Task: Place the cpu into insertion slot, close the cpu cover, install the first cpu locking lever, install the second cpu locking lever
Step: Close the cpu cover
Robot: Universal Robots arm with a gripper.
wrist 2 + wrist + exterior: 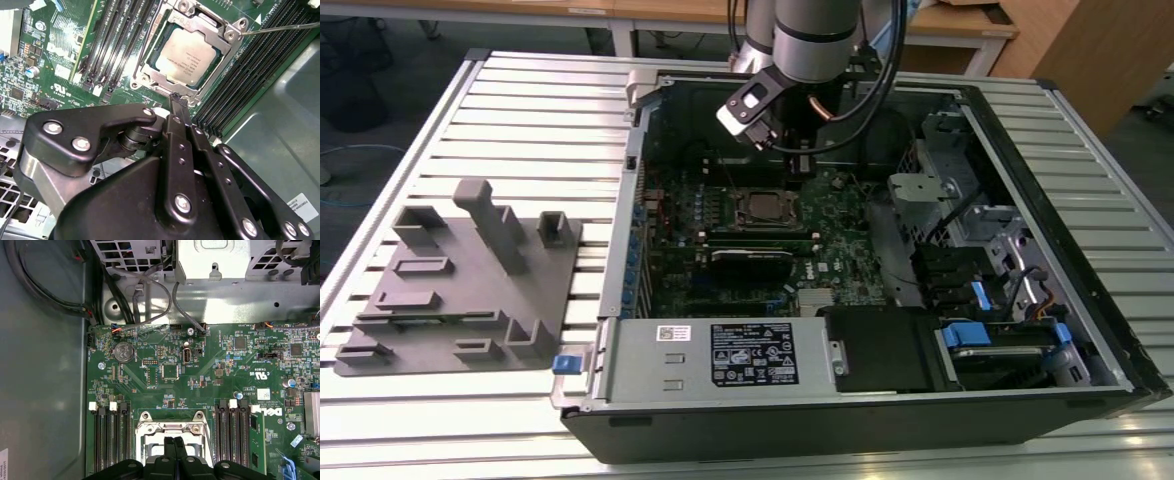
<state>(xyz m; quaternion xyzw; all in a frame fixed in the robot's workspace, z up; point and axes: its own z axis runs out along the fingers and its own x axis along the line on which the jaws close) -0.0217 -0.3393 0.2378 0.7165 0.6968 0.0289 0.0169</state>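
The black metal claw [172, 440] has two long, thin fingers. In both wrist views they are pressed flat together, and nothing is between them. The claw hangs just above one edge of the thin square silver metal cover [192, 22]. The cover lies flat and shut like a picture frame, with a big hole in its middle. Through the hole shows the small flat square chip with a smooth, pale silvery top [186, 56]. The chip sits inside the square socket with the shiny metal rim [141, 78]. A thin, straight steel rod [285, 26] reaches out from one corner of the cover. Long black ribbed slots [112, 45] run along both sides of the socket. All of it sits on the bumpy green board [210, 375], which lies in the open black computer box [854, 420].
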